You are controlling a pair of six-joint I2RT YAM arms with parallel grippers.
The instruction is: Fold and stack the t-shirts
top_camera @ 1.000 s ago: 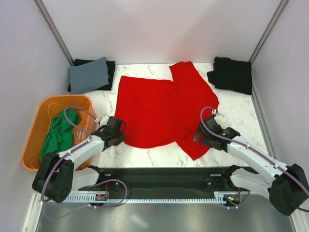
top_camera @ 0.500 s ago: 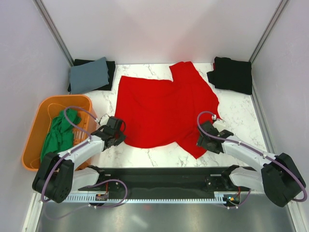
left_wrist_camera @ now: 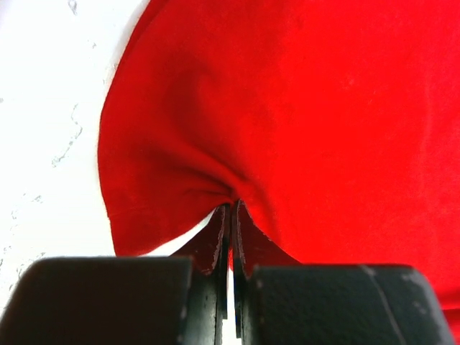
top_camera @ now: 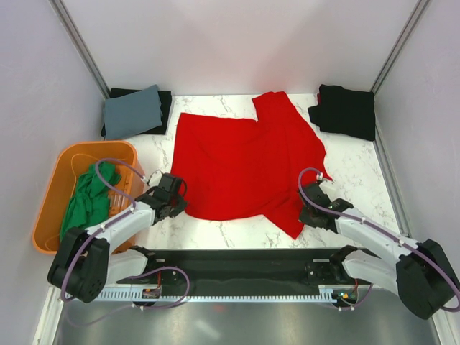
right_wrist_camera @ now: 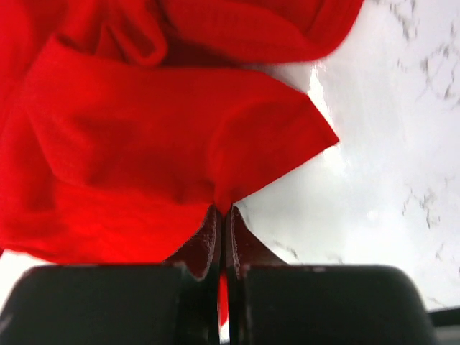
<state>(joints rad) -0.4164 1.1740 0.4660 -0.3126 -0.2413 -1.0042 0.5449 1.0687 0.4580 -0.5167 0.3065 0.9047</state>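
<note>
A red t-shirt (top_camera: 244, 162) lies spread and rumpled across the middle of the marble table. My left gripper (top_camera: 178, 201) is shut on its near left hem, the cloth (left_wrist_camera: 287, 115) puckering into the closed jaws of the gripper (left_wrist_camera: 231, 207). My right gripper (top_camera: 307, 215) is shut on the near right corner of the shirt, where a fold of red fabric (right_wrist_camera: 158, 136) runs down between the pinched tips of the gripper (right_wrist_camera: 221, 210). A folded grey t-shirt (top_camera: 133, 111) lies on a black one at the back left. A folded black t-shirt (top_camera: 346, 110) sits at the back right.
An orange basket (top_camera: 52, 208) at the left edge holds a crumpled green t-shirt (top_camera: 90, 198). Grey walls enclose the table on three sides. A black rail (top_camera: 237, 269) with both arm bases runs along the near edge.
My right gripper has slid toward the near right corner of the red t-shirt and closed on it. The left gripper has stayed where it was, pinching the hem.
</note>
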